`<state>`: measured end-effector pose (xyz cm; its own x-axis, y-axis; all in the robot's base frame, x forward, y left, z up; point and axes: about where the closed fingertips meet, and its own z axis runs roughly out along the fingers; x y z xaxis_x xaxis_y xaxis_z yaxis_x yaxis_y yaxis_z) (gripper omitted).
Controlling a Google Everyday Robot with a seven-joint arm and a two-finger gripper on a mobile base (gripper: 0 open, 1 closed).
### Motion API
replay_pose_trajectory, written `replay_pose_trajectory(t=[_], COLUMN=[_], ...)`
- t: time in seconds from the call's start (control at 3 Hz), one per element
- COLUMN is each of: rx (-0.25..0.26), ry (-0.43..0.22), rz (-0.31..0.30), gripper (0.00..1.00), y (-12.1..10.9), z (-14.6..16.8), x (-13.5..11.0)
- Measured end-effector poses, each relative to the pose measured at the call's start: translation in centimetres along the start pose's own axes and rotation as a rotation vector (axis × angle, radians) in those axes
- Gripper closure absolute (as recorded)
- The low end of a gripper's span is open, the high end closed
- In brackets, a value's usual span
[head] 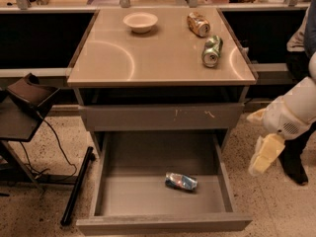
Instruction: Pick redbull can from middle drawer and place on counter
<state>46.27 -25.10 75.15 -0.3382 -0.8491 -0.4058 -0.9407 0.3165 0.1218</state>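
Up top, the counter (163, 58) is a glossy beige slab with a thin darker edge, and curved light reflections sweep across it. A pale bowl (140, 21) stands upright near the back. To its right an orange-brown can (198, 23) lies on its side. A green can (212, 51) also lies tipped over, nearer the right edge. Dark recesses run along the wall on both sides of the cabinet.

Under the counter, the upper drawer front (163, 116) is closed and shows pale scratches right of centre. Below it the middle drawer (133, 199) is pulled well out, grey-brown with low side walls and a smooth floor.

The redbull can (181, 181) lies on its side on that drawer floor, right of centre and towards the front, clear of every wall. It is slim and blue and silver with a hint of red. Its lettering is too small to read, as is the print on the two cans above.

The floor (276, 211) is speckled stone. On the left a black stand (27, 95) trails a cable (59, 147), and a black bar (77, 186) leans beside the drawer.

The gripper (264, 157) hangs off to the right of the cabinet at drawer height, pale cream, well apart from the can and carrying nothing. The claw is wide open.
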Motion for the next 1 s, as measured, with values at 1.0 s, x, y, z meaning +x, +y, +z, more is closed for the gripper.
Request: replay_pose_trajectory(t=[1.0], rx=[-0.2], ry=[-0.074], rz=[0.244], gripper=[0.0], y=[-4.8], z=[22.2], x=[5.5])
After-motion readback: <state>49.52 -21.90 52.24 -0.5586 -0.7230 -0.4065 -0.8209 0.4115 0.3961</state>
